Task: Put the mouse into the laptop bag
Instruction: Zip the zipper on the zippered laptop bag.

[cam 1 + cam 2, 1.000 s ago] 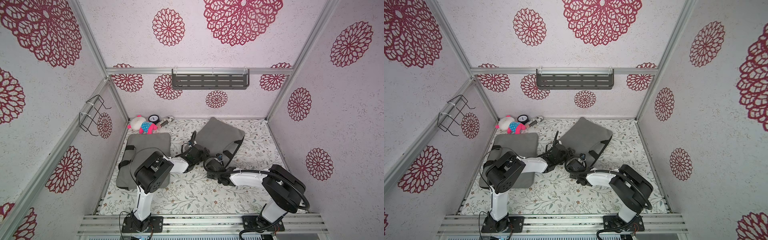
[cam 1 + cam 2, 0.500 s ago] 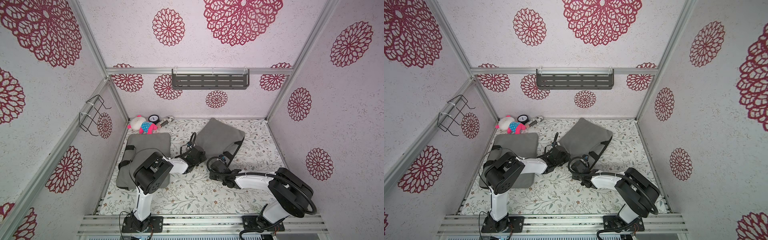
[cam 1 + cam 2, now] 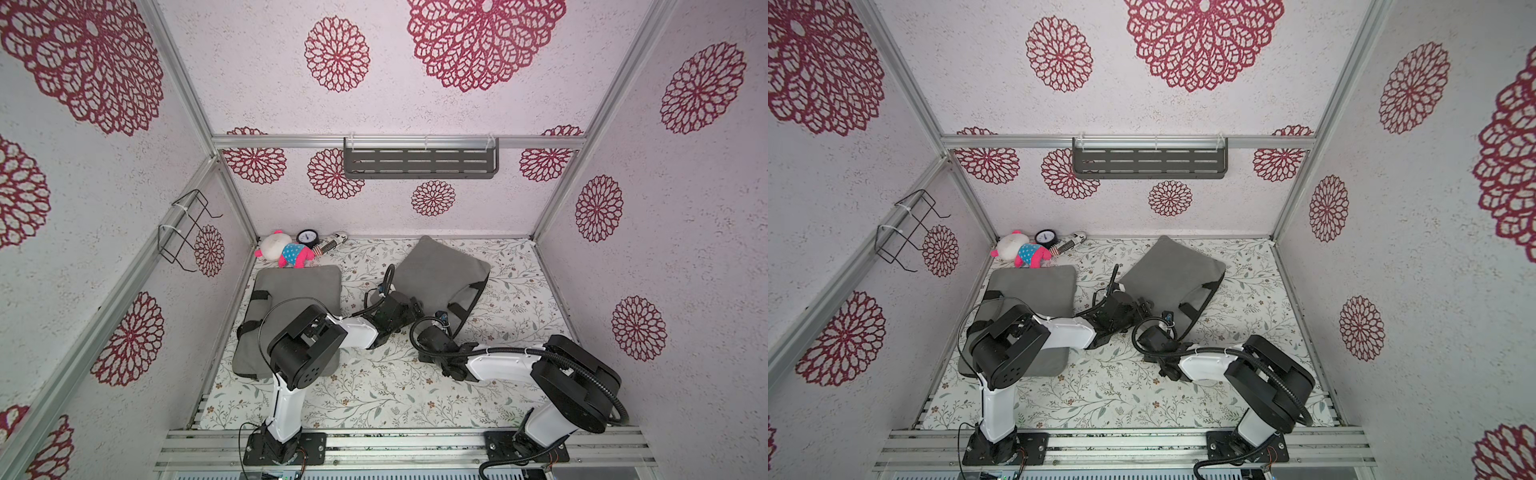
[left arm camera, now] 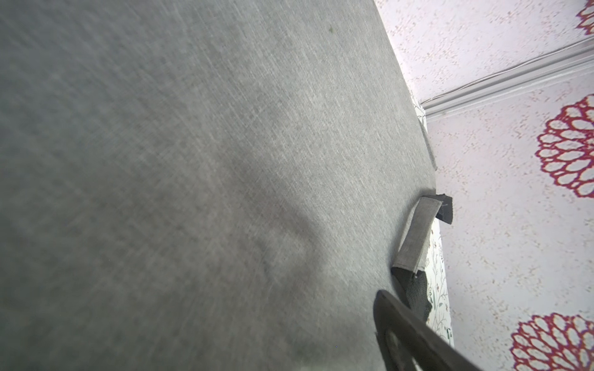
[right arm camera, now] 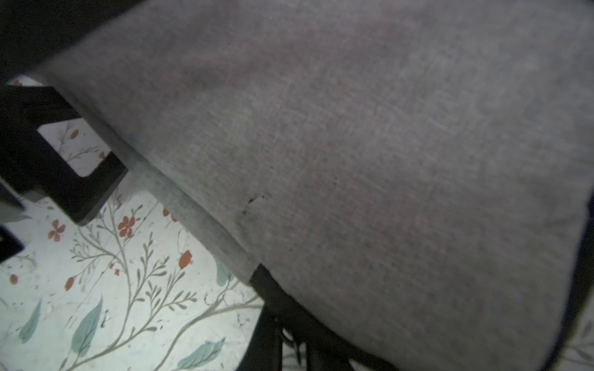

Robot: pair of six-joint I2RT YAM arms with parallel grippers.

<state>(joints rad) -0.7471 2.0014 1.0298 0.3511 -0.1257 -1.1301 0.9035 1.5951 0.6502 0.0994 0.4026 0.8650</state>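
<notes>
Right tool [image 3: 447, 321] tips hidden by bag [image 3: 440, 270]

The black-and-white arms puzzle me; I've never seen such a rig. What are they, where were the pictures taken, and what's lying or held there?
Two robot arms with grippers. The wide pictures come from two overhead cameras; the close-ups, from wrist cameras, show grey fabric. On the floral surface lie a laptop bag, a second grey bag, a plush toy and a dial. The right gripper is shut at the laptop bag's edge; whether it pinches fabric is unclear. The left gripper is open.
</notes>
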